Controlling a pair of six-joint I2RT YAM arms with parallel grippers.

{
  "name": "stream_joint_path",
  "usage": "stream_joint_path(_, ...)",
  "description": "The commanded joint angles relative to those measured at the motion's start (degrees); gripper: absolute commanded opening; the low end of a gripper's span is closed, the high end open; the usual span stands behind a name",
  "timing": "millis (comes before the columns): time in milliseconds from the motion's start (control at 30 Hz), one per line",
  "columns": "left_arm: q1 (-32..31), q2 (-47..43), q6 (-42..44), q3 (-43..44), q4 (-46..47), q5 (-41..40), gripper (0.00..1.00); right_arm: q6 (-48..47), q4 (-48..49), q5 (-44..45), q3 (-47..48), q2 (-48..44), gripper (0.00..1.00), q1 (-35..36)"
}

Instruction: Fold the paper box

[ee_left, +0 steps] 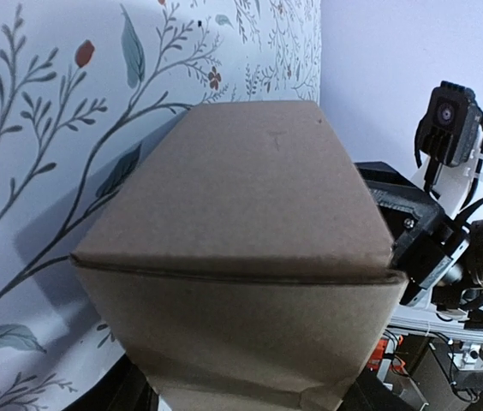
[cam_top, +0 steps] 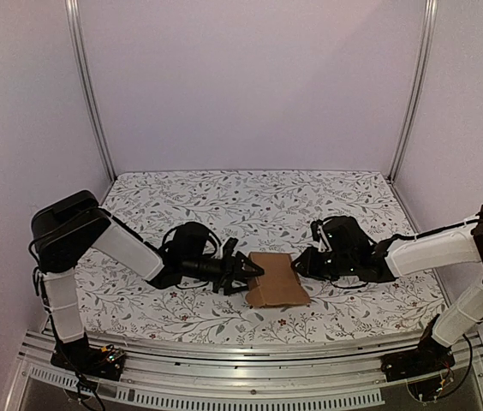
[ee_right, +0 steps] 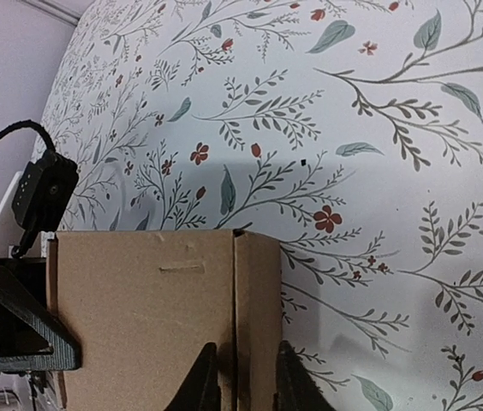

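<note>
Top view: matte plain brown cardboard paper box (cam_top: pixel 277 279), squat, creased, on floral-print worktop (cam_top: pixel 250 201) btwn black left hand (cam_top: pixel 243 271) & right hand (cam_top: pixel 303 264), left wrist: angled box panels fill frame, left hand open or closed can't tell, right wrist: fingers (ee_right: pixel 203 381) narrowly apart astride box's corner crease, grip unclear.

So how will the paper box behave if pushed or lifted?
Probably light and easily slid: the paper box is thin, hollow-looking cardboard. Its walls likely flex at the creases, as where the right gripper is opening around one. Flat-sided, it shouldn't roll.
</note>
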Motion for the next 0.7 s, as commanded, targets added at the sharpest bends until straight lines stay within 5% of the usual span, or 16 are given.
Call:
stream_joint_path(0,0.39,0.17,0.50,0.24,3.78,2.71,0.42,-2.31,-0.51,0.17,-0.57,-2.15,0.31,0.60)
stream_joint_path(300,2.88,-4.97,-0.74,-1.79,3.87,7.81,0.41,-17.54,-6.63,0.77,0.67,-15.68,0.60,0.46)
stream_joint_path(600,7.13,-14.64,-3.18,-5.18,2.47,19.12,0.43,-41.01,-14.00,-11.97,3.04,-26.03,0.81,0.53)
stream_joint_path(667,8.06,-16.92,-4.36,-6.01,2.78,21.91,0.43,-45.95,-14.23,-15.71,2.81,-27.64,0.95,0.65)
